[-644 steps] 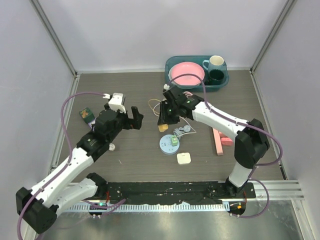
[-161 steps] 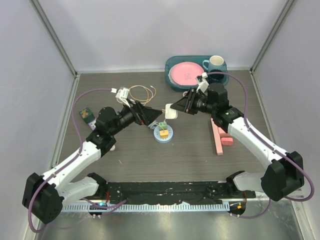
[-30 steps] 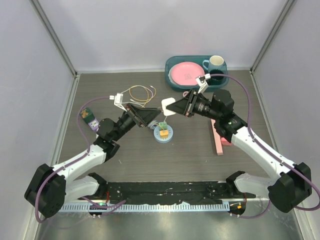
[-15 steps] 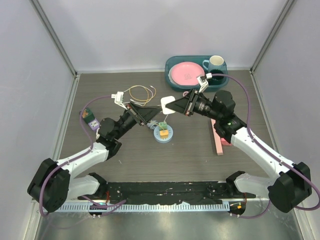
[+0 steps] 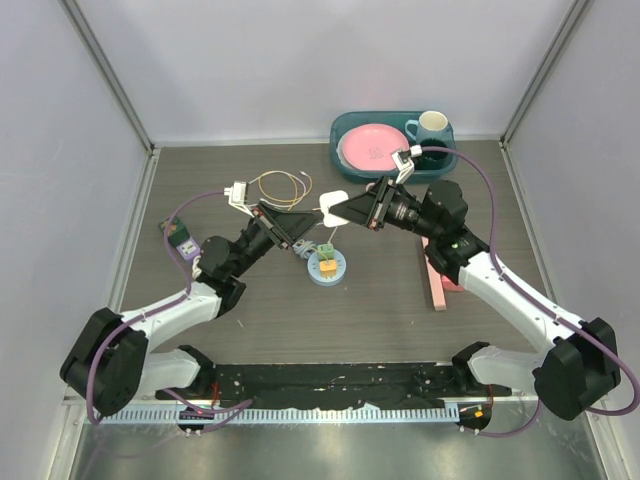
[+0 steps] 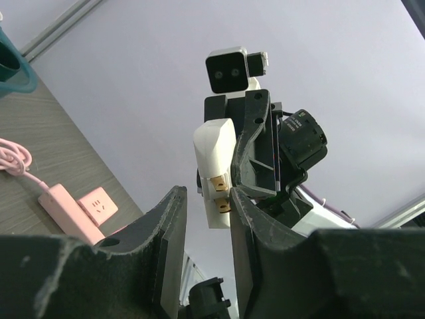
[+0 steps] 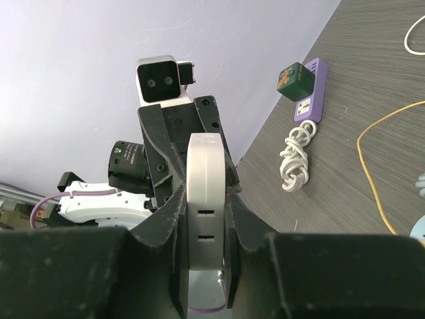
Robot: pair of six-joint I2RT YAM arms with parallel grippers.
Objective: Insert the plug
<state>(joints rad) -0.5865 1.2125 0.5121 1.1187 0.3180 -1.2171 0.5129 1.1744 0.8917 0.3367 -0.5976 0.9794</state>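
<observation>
A white plug [image 5: 333, 208] with two brass prongs [image 6: 222, 189] hangs in the air above the table's middle, and my right gripper [image 5: 346, 211] is shut on its flat sides. In the right wrist view the plug [image 7: 204, 193] shows two slots on its edge between my right gripper's [image 7: 204, 199] fingers. My left gripper [image 5: 312, 222] meets it from the left. In the left wrist view the plug's [image 6: 214, 153] pronged end sits at my left gripper [image 6: 208, 196]. Its jaws are narrow: one finger [image 6: 244, 206] lies by the plug, and a sliver of gap shows at the other.
A pink power strip [image 5: 437, 275] lies right of centre. A purple strip [image 5: 180, 240] with a green adapter lies at the left. A blue disc [image 5: 325, 266] with small blocks sits under the grippers. A yellow cable [image 5: 280, 184] lies behind. A teal tray [image 5: 446, 169] holds a plate and mugs.
My left gripper's jaws have narrowed a lot and its arm has reached in toward the plug. The right gripper has risen with the plug.
</observation>
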